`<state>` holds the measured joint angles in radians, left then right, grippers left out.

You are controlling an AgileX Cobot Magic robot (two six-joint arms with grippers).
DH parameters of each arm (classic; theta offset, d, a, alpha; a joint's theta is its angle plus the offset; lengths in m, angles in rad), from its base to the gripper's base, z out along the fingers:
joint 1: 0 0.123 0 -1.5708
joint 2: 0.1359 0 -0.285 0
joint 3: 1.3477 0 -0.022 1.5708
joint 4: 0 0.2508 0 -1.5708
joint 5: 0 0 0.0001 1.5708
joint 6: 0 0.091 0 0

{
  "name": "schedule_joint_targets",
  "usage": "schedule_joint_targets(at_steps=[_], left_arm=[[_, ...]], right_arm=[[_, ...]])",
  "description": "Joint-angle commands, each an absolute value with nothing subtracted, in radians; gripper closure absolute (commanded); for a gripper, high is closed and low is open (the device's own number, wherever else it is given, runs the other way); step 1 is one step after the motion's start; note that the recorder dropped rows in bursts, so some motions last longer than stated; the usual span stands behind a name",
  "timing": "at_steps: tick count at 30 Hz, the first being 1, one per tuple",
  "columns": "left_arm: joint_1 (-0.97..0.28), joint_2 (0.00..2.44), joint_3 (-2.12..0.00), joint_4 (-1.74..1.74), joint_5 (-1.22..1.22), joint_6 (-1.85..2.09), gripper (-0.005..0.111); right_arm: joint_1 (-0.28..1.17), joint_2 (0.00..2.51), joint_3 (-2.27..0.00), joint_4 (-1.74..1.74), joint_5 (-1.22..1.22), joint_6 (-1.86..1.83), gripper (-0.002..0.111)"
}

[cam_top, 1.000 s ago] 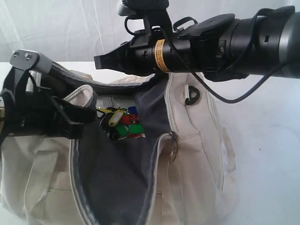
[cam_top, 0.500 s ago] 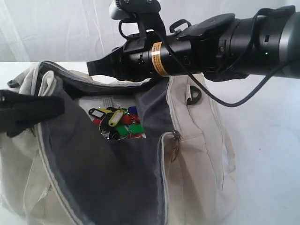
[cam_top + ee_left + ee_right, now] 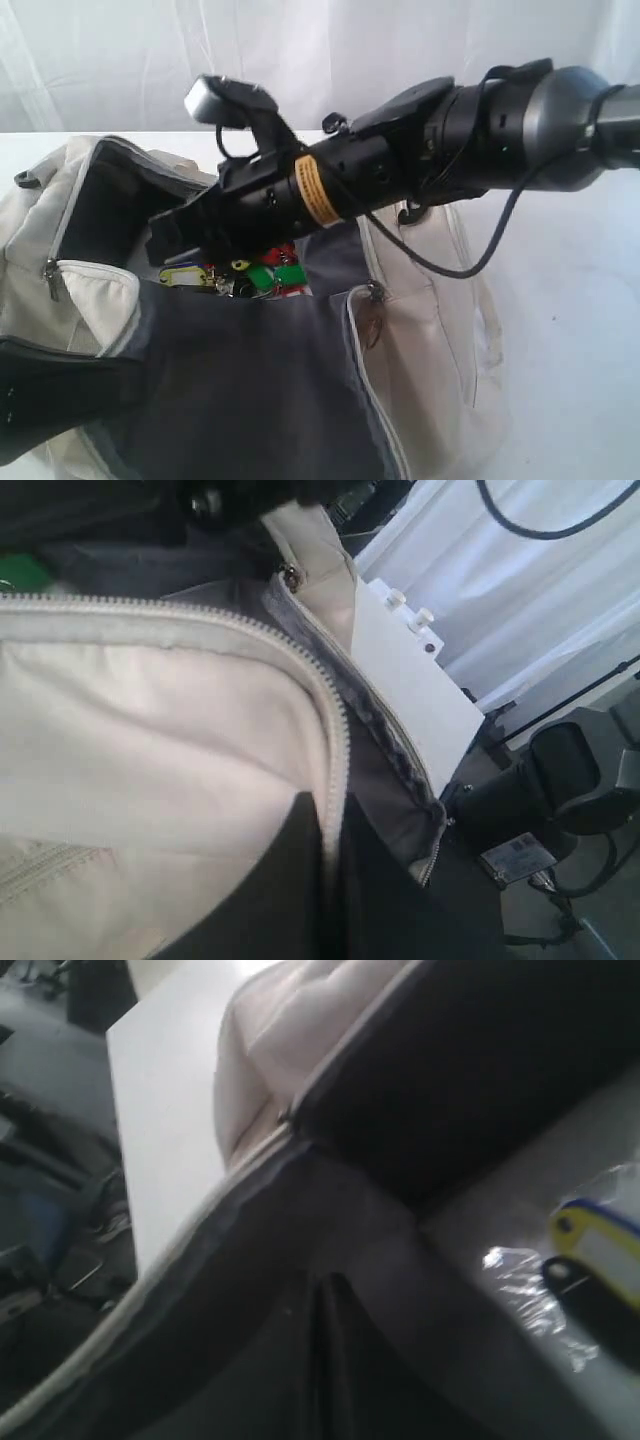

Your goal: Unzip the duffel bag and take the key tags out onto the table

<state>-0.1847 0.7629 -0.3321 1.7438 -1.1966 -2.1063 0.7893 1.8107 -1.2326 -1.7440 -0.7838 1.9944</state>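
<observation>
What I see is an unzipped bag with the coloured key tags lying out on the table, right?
Not quite. The duffel bag is unzipped, but the key tags lie inside it, not out on the table; the exterior view shows this.

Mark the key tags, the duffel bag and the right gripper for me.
key tags [image 3: 262, 276]: exterior view, on the green tag in the bunch.
duffel bag [image 3: 430, 340]: exterior view, cream side panel.
right gripper [image 3: 165, 240]: exterior view, tip of the shut fingers.
</observation>
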Motion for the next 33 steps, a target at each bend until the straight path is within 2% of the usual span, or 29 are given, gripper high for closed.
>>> schedule_joint_targets(at_steps=[1,3,9,11,18,31,33], left_arm=[[-0.18,0.752,-0.326,1.744,-1.221,-2.113,0.101],[-0.18,0.752,-0.326,1.744,-1.221,-2.113,0.093],[-0.18,0.752,-0.326,1.744,-1.221,-2.059,0.045],[-0.18,0.752,-0.326,1.744,-1.221,-2.049,0.034],[-0.18,0.752,-0.363,1.744,-1.221,-2.037,0.031],[-0.18,0.752,-0.688,1.744,-1.221,-2.04,0.031],[-0.18,0.752,-0.695,1.744,-1.118,-2.021,0.031]], right_arm=[[0.796,1.858,-1.231,-1.744,-0.914,2.003,0.108],[0.796,1.862,-1.231,-1.744,-0.93,2.003,0.108],[0.796,1.862,-1.231,-1.744,-0.949,2.003,0.108],[0.796,1.862,-1.231,-1.744,-0.957,2.003,0.108],[0.824,1.869,-1.231,-1.744,-1.01,2.022,0.108],[0.9,1.975,-1.231,-1.744,-1.083,2.018,0.108],[0.9,1.975,-1.231,-1.744,-1.138,2.014,0.108]])
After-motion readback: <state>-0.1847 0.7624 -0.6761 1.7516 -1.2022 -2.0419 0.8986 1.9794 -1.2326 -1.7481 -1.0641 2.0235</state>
